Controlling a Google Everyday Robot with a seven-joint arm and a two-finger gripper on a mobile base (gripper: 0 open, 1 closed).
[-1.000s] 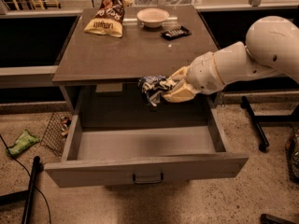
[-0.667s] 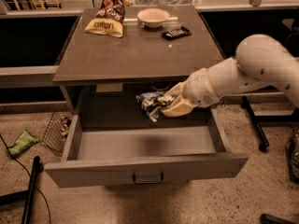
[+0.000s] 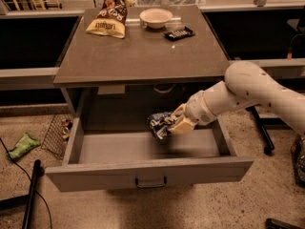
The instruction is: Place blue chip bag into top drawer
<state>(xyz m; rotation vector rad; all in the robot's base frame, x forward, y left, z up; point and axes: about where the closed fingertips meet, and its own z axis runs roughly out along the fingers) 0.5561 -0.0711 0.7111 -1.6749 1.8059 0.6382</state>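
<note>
The top drawer [image 3: 147, 171] is pulled wide open below the table top, its dark handle at the centre of the front panel. My gripper [image 3: 172, 125] reaches in from the right on a white arm and is shut on the blue chip bag [image 3: 159, 123]. It holds the crumpled bag just above the drawer's floor, right of the middle and towards the back. The bag hangs off the gripper's left side.
On the table top [image 3: 143, 56] stand a tan-and-brown bag [image 3: 110, 14], a white bowl [image 3: 156, 17] and a flat black packet [image 3: 179, 32]. A wire basket [image 3: 58, 133] and a green wrapper [image 3: 22, 145] lie on the floor at left. A black chair base [image 3: 262, 132] is at right.
The gripper with the blue chip bag has moved down, from level with the table's underside into the open drawer's space. The drawer has stayed open.
</note>
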